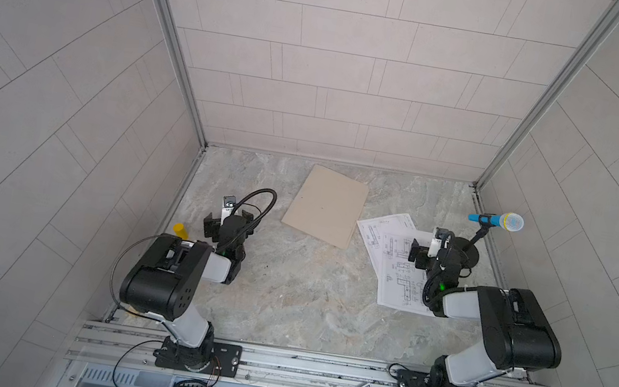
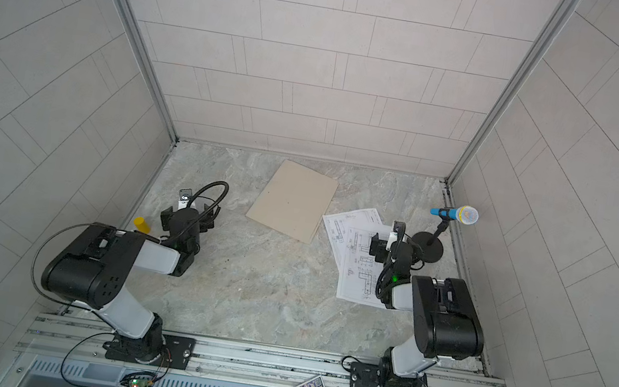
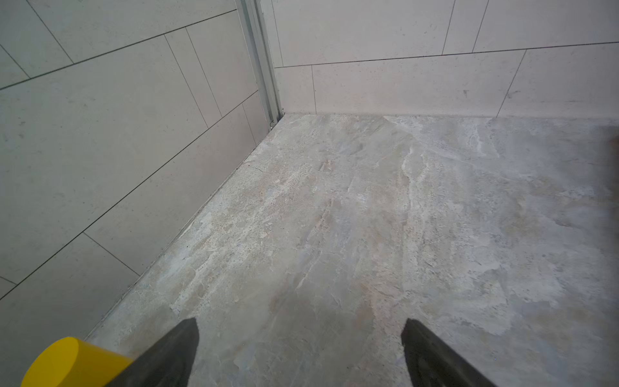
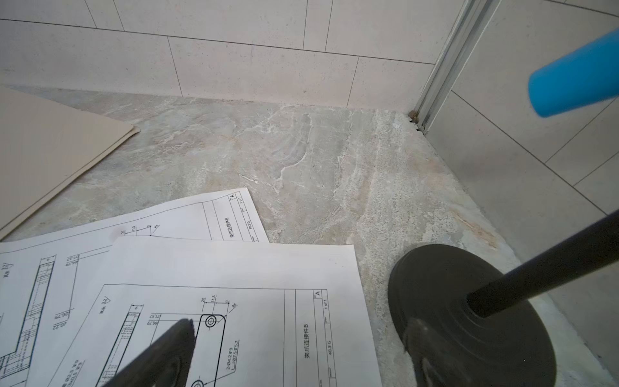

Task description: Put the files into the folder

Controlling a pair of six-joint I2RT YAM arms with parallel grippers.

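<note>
Folder (image 1: pixel 325 205): flat tan cardboard rectangle

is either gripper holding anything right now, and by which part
Nothing is held. The left gripper is open over the table; the right gripper is open above the files, gripping nothing. The folder lies closed, untouched.

In both top views we look steeply down from high above the near edge, taking in the whole surface (image 1: pixel 282 304) and the walls (image 1: pixel 341 60) around it. Our left wrist view sits low and close, facing the far left corner; it shares the yellow cylinder (image 3: pixel 73 362) with them. Our right wrist view faces the far right corner, sharing the folder (image 4: pixel 50 150), the files (image 4: pixel 234 268) and the microphone stand (image 4: pixel 442 295).
</note>
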